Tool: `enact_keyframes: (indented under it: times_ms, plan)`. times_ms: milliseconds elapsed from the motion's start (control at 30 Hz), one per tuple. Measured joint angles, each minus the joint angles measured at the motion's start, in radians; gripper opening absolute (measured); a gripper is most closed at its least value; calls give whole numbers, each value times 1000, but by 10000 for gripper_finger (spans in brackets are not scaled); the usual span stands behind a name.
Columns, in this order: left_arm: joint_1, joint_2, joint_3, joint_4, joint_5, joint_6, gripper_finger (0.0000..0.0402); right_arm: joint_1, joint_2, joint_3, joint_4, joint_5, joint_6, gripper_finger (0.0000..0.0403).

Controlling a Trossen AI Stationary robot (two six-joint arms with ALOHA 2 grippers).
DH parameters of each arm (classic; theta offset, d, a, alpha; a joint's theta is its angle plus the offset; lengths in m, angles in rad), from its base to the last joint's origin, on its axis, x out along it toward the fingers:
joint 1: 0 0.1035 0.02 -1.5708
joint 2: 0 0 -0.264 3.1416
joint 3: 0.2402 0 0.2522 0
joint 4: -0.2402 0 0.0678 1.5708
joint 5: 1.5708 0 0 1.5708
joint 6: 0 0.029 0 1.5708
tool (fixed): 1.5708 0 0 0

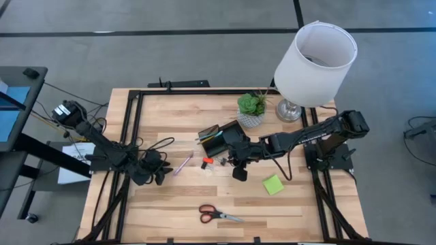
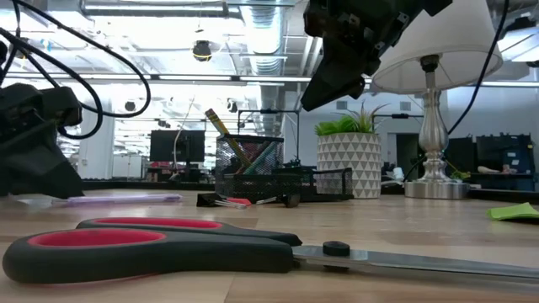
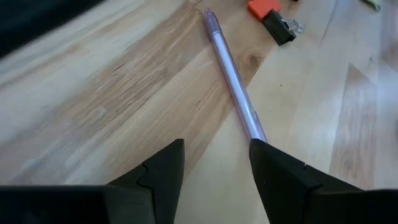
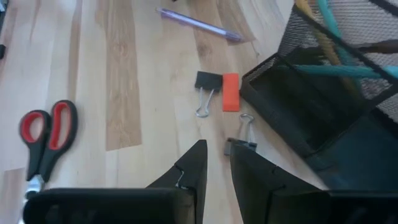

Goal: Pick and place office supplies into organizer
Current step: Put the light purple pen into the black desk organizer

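Observation:
The black mesh organizer (image 1: 218, 138) stands mid-table, with teal and brown pens (image 4: 326, 46) upright in its cup. A purple pen (image 1: 182, 164) lies flat to its left. My left gripper (image 3: 216, 163) is open and low at the pen's near end (image 3: 254, 127). My right gripper (image 4: 216, 158) hovers high in front of the organizer, its fingers a narrow gap apart and holding nothing. Below it lie an orange item (image 4: 231, 91) and two black binder clips (image 4: 208, 81). Red-handled scissors (image 1: 218, 215) lie near the front edge. The lime-green sticky pad (image 1: 273, 184) lies to the right. My left gripper comes at the purple pen slanting down from the table's left, fingers roughly along it. The pen's near end (image 3: 256, 132) reaches the tip of one finger (image 3: 273, 165). I cannot tell whether they touch. The pen lies flat on the table.
A white-shaded lamp (image 1: 315, 60) and a small potted plant (image 1: 252, 107) stand behind the organizer at the far right. Black frame rails (image 1: 129, 129) run along the table's sides. Bare wood lies between the scissors and the pen.

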Motion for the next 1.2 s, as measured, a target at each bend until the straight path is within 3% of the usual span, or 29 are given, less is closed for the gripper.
enact_keyframes:
  times_ms: [267,500,733,967,1200]
  plan:
    - [0,0,47,10,37,2,197,-28,0,0,0,0,-21,65]
    - [4,61,56,19,1,-24,195,-28,0,0,1,-1,-29,65]
    - [33,297,149,98,-17,-5,195,-28,0,0,2,-1,-29,65]
    - [56,546,350,-51,-84,-49,194,-28,0,0,4,-1,-29,65]
    - [-27,775,467,-130,-320,-247,194,-27,0,0,-7,-11,-30,65]
